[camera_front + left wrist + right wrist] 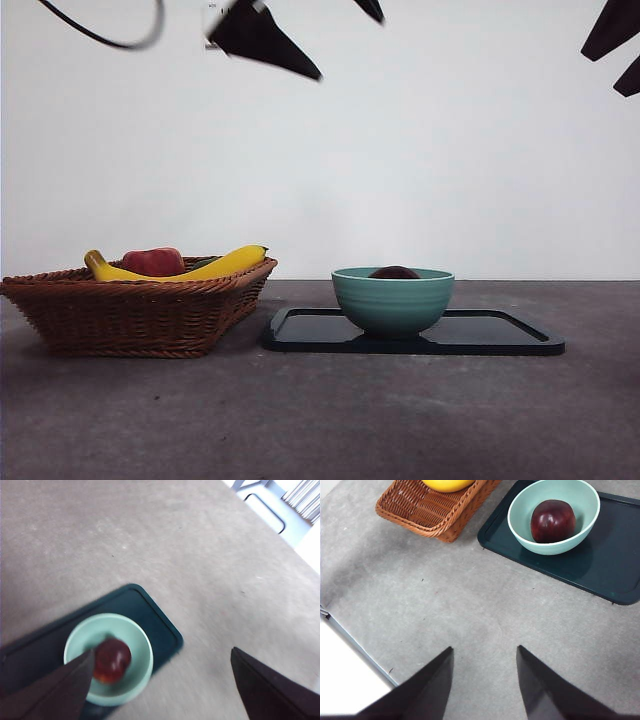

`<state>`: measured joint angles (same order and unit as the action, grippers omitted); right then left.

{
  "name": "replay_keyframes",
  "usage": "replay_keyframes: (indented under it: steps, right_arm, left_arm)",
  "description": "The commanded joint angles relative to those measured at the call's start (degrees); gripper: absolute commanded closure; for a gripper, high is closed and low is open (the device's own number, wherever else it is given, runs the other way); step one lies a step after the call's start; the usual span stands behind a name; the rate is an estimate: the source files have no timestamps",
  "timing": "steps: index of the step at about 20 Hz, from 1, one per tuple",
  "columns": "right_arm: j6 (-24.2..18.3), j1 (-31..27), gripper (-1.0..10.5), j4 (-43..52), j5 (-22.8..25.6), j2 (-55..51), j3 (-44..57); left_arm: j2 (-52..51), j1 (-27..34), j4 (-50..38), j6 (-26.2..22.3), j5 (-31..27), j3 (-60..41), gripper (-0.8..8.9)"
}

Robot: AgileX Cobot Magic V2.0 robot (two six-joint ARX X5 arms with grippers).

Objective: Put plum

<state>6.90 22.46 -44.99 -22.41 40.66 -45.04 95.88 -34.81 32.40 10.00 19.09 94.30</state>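
The dark maroon plum (553, 520) lies inside the teal bowl (540, 542), which stands on a dark tray (615, 575). In the front view only the plum's top (394, 272) shows above the bowl's rim (392, 300). In the left wrist view the plum (112, 659) sits in the bowl (135, 680). My left gripper (162, 680) is open and empty, high above the bowl. My right gripper (485, 677) is open and empty, high over the bare table nearer the front. Both show as black tips at the top of the front view.
A wicker basket (140, 310) stands left of the tray (500, 335). It holds yellow bananas (225, 265) and a red apple-like fruit (153, 261). The basket's corner with a banana (447, 484) shows in the right wrist view. The table's edge (355, 645) lies near the right gripper.
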Motion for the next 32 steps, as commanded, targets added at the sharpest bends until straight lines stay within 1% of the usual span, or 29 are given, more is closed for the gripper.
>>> replay_keyframes:
  steps: [1,4,6,11,16,20,32]
  right_arm:
    - [0.6,0.3,7.4,0.4,-0.1,0.4,-0.3]
    - [0.6,0.3,7.4,0.3,-0.1,0.4,-0.3]
    - [0.6,0.3,7.4,0.3,-0.1,0.4,-0.3]
    - [0.6,0.3,7.4,0.3,-0.1,0.4,-0.3]
    - [0.6,0.3,7.4,-0.2,-0.1,0.4,-0.3]
    - [1.1,0.3,7.4,-0.2,-0.1,0.4,-0.3]
    - [1.3,0.3,7.4,-0.3,-0.1,0.4,-0.3]
  left_arm:
    - [6.7,-1.0,-0.3,0.4,-1.9,5.6,3.82]
    - [13.6,-1.4,-0.3,0.3,-3.3,10.6,3.81]
    - [17.2,-1.9,-0.6,-0.3,-4.7,12.2,3.81]
    - [23.4,-3.5,-0.7,-3.5,-8.7,12.2,3.81]
    - [27.1,-5.4,-0.7,-6.6,-13.0,12.2,3.81]
    - [29.6,-6.2,-0.4,-6.9,-13.1,12.2,3.81]
    - [31.8,-6.8,1.4,-9.2,-13.8,12.2,3.82]
